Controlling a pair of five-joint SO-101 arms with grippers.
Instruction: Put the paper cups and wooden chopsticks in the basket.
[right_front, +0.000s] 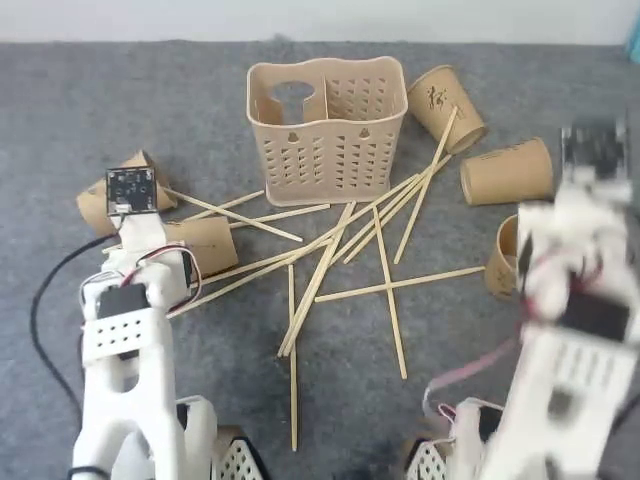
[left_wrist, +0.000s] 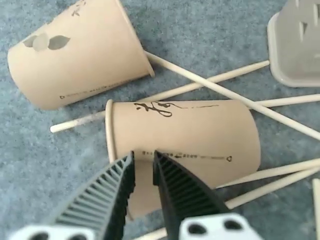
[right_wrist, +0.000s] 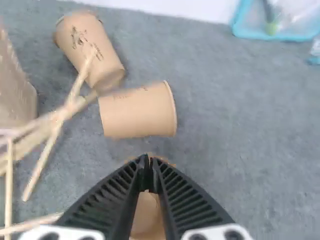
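Observation:
The tan slotted basket (right_front: 325, 125) stands upright at the back of the grey mat. Wooden chopsticks (right_front: 330, 250) lie scattered in front of it. Two paper cups lie at the left. My left gripper (left_wrist: 144, 159) is nearly shut over the side of the nearer cup (left_wrist: 200, 132), also seen in the high view (right_front: 208, 245); the other cup (left_wrist: 75, 52) lies beside it. At the right, my right gripper (right_wrist: 148, 165) is shut above a cup (right_wrist: 145, 212), which the right arm partly hides in the high view (right_front: 500, 255).
Two more cups (right_front: 445, 105) (right_front: 505, 172) lie right of the basket, one with chopsticks across it. A turquoise container (right_wrist: 275, 22) sits beyond the mat. A black cable (right_front: 40, 300) runs along the left arm. Both arm bases stand at the front edge.

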